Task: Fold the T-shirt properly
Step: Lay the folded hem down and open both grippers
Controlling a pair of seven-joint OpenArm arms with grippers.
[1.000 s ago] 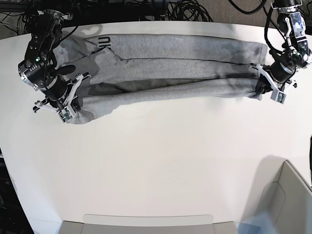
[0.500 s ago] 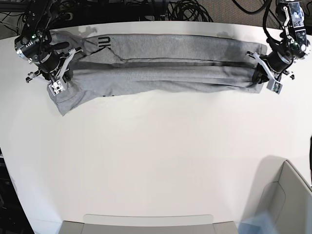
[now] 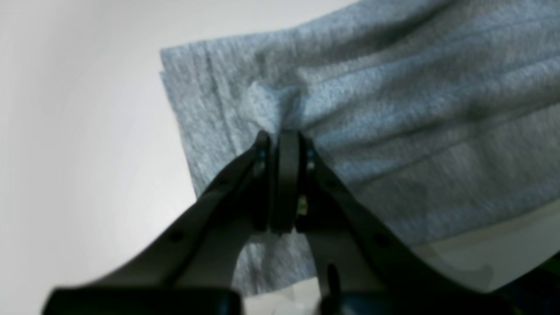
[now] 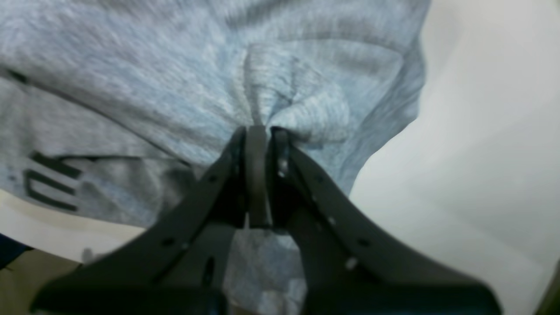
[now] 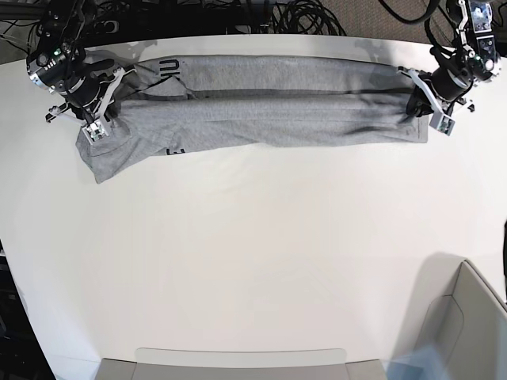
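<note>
The heather-grey T-shirt (image 5: 269,107) lies stretched in a long folded band across the far side of the white table (image 5: 253,253). Black lettering shows near its far left (image 5: 169,67). My left gripper (image 5: 421,107) is shut on the shirt's right end; in the left wrist view the closed gripper (image 3: 280,135) pinches bunched grey cloth (image 3: 393,109). My right gripper (image 5: 101,120) is shut on the shirt's left end; in the right wrist view the gripper (image 4: 261,129) pinches a gathered fold (image 4: 284,92), with black letters (image 4: 50,181) at lower left.
A grey bin (image 5: 467,317) stands at the near right corner and a flat grey tray edge (image 5: 238,362) runs along the near side. Black cables (image 5: 293,16) lie beyond the table's far edge.
Both grippers have carried the shirt's near edge towards the far side of the table, over the far layer. The band is now flatter and straighter.
</note>
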